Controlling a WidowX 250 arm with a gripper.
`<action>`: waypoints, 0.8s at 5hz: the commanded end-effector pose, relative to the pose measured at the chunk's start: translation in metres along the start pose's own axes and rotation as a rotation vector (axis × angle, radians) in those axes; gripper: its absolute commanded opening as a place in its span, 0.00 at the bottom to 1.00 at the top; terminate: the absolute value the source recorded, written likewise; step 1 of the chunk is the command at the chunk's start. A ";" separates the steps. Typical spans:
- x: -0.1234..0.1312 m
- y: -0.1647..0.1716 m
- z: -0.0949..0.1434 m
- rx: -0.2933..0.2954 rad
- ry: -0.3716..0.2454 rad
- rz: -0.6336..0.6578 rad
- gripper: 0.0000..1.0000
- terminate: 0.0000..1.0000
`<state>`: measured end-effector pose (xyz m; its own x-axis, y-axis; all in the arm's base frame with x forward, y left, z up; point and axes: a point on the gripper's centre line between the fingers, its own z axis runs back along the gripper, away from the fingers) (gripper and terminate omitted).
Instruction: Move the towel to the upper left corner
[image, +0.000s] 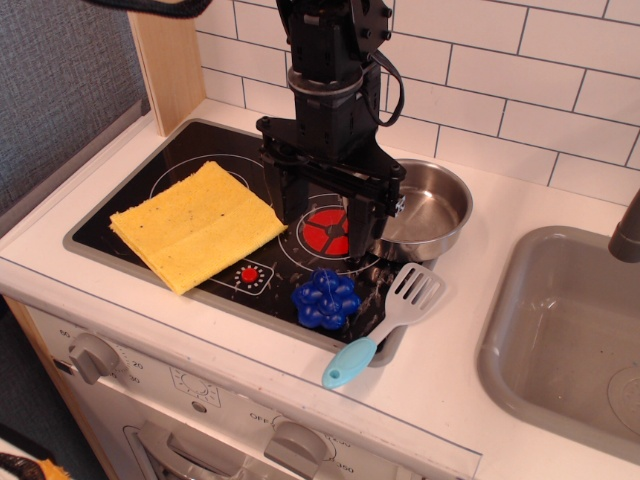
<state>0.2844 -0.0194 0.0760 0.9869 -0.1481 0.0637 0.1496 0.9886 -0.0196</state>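
The yellow towel (197, 225) lies flat and folded on the left half of the black glass cooktop (215, 290), covering most of a white ring outline. The upper left corner (195, 140) of the glass is bare, just beyond the towel's far edge. My black gripper (322, 225) hangs upright over the red burner (325, 232), to the right of the towel and close to its right edge. Its fingers (285, 200) stand apart with nothing between them.
A steel pan (432, 212) sits behind and to the right of the gripper. A blue knobbly toy (325, 297) and a grey spatula with a teal handle (385, 325) lie at the cooktop's front right. A sink (565, 330) is at right, a wooden post (170, 60) at back left.
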 end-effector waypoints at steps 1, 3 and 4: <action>0.000 0.000 0.000 0.000 0.000 0.000 1.00 0.00; -0.001 0.035 0.015 0.069 -0.028 0.044 1.00 0.00; -0.005 0.069 0.024 0.139 -0.051 0.073 1.00 0.00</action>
<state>0.2818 0.0502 0.0799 0.9959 -0.0713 0.0559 0.0656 0.9930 0.0986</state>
